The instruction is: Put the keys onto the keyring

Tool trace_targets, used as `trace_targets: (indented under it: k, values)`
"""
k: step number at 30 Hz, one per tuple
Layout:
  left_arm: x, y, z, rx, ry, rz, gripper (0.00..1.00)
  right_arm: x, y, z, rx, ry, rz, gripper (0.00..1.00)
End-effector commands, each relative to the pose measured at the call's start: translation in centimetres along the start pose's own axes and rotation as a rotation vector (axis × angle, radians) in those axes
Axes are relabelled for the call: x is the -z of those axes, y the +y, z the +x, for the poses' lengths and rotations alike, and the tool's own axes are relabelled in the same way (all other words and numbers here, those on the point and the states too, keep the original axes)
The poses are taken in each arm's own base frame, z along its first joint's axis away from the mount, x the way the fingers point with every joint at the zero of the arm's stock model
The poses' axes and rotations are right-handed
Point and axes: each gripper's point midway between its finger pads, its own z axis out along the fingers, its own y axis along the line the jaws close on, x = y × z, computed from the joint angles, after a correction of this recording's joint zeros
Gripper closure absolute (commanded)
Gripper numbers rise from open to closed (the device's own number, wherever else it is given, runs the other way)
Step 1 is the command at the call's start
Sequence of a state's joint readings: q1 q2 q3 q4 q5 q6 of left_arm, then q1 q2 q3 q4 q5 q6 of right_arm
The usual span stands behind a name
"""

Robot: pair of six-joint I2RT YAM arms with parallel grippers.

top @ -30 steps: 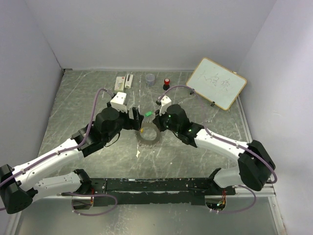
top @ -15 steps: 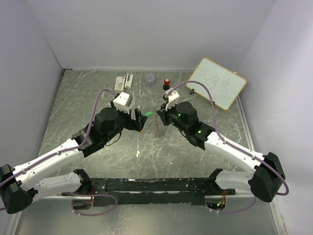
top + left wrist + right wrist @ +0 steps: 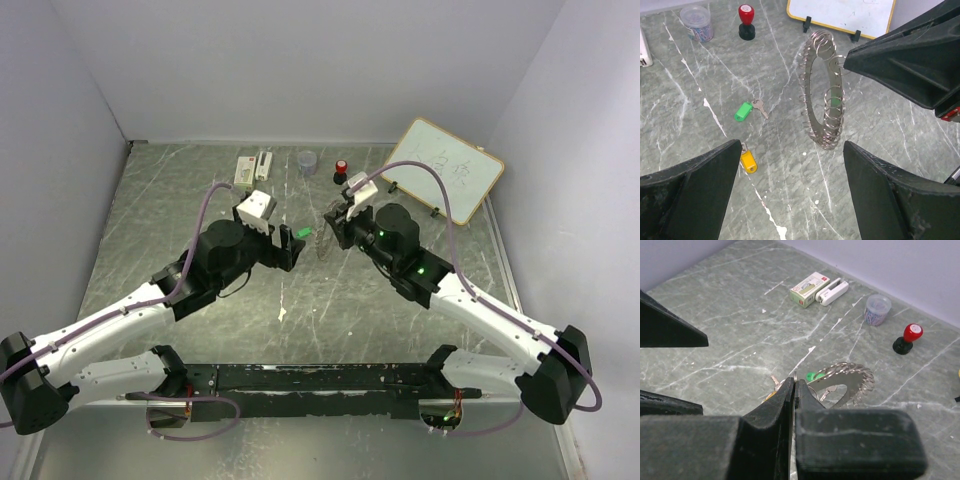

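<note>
Starting at the near edge of the table: both arms reach in toward the middle. The left gripper is spread wide with nothing in it, hovering over the table. Right by its left finger the yellow-orange key lies flat, and a bit farther in there's the green key, its little silver blade pointing toward the keyring. Neither key touches the ring.

Just right of the keys, the keyring is held up on edge, pinched at its rim by the right gripper, which is clamped tight on it. The ring's bottom edge is clear of the table. From the top camera the ring is edge-on between the two grippers.

Along the far edge, going left to right: a small staple box, a white stapler right next to it, a clear cup of paper clips, and a red-capped black stamp. A whiteboard is propped up in the far right corner.
</note>
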State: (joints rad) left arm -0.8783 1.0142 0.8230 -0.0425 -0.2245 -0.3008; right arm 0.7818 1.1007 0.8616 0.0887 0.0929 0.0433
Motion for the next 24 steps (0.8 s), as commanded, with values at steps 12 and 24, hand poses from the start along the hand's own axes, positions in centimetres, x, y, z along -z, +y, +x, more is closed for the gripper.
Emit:
trace_targets:
  k: [12, 24]
  values:
    - [-1.4, -3.1, -1.8, -0.034, -0.103, 0.170, 0.02, 1.3, 0.4, -6.3, 0.006, -0.145, -0.031, 1.00]
    - [-5.9, -3.7, -0.4, -0.078, -0.090, 0.176, 0.04, 1.9, 1.3, -7.7, -0.022, -0.180, -0.079, 1.00]
